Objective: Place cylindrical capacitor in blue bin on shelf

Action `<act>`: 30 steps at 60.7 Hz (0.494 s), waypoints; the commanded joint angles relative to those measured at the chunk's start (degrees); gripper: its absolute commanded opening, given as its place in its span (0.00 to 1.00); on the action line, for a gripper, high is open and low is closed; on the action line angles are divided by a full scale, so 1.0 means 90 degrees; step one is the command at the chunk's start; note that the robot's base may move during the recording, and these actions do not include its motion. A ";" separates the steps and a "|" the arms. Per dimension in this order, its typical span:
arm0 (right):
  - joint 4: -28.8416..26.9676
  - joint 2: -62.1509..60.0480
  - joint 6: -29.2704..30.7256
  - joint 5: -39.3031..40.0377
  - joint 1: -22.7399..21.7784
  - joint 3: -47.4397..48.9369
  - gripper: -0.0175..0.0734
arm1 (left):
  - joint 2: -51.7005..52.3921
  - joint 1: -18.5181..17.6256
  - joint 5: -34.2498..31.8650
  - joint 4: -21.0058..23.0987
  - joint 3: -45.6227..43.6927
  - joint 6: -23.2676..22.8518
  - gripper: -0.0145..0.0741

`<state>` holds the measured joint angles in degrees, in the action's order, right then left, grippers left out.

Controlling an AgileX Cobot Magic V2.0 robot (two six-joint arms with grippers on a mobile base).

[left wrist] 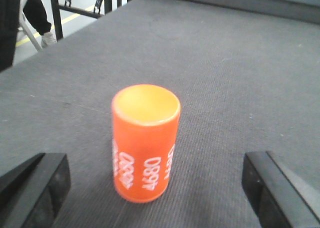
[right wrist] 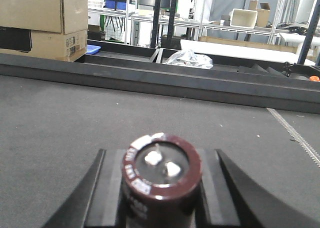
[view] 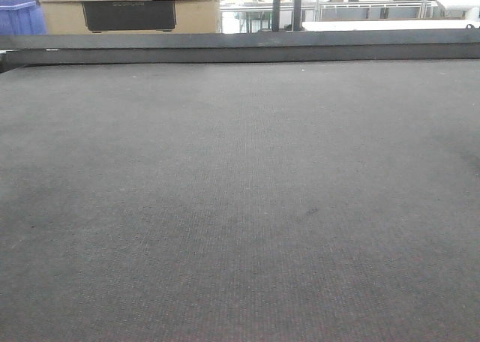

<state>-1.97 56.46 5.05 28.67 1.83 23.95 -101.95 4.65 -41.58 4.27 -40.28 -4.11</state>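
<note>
The cylindrical capacitor (right wrist: 161,180), a dark cylinder with a brownish top rim and two pale terminals, stands upright between the fingers of my right gripper (right wrist: 161,160). Both pads press against its sides just above the grey mat. My left gripper (left wrist: 154,170) is open wide. Its black fingertips (left wrist: 37,183) show at the lower corners of the left wrist view. An orange cylinder marked 4680 (left wrist: 145,143) stands upright on the mat between them, touching neither. The steel shelf is not clearly in view. Neither gripper shows in the front view.
The grey mat table (view: 240,207) ends in a dark raised rail (view: 240,48). Behind it are a cardboard box (view: 127,8) and a blue crate (view: 16,16). A crumpled plastic bag (right wrist: 189,59) lies beyond the rail. Racks and tables stand farther back.
</note>
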 commanded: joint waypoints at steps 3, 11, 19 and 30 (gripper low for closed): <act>0.0020 -0.0048 0.0001 0.0136 -0.0007 -0.0003 0.02 | -0.0410 0.0033 -0.0143 0.0121 -0.0426 0.0007 0.84; 0.0030 -0.0048 0.0001 0.0125 -0.0007 -0.0003 0.02 | -0.0813 0.0033 -0.0143 0.0353 -0.0823 0.0007 0.84; 0.0030 -0.0048 0.0001 0.0090 -0.0007 -0.0003 0.02 | -0.1160 0.0033 -0.0118 0.0377 -0.1212 0.0131 0.84; 0.0030 -0.0048 0.0001 -0.0097 -0.0007 -0.0003 0.02 | -0.1513 0.0060 -0.0008 0.0413 -0.1582 0.0162 0.84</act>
<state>-1.85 56.46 5.05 27.42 1.83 23.95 -114.74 4.75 -41.25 7.22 -53.34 -3.24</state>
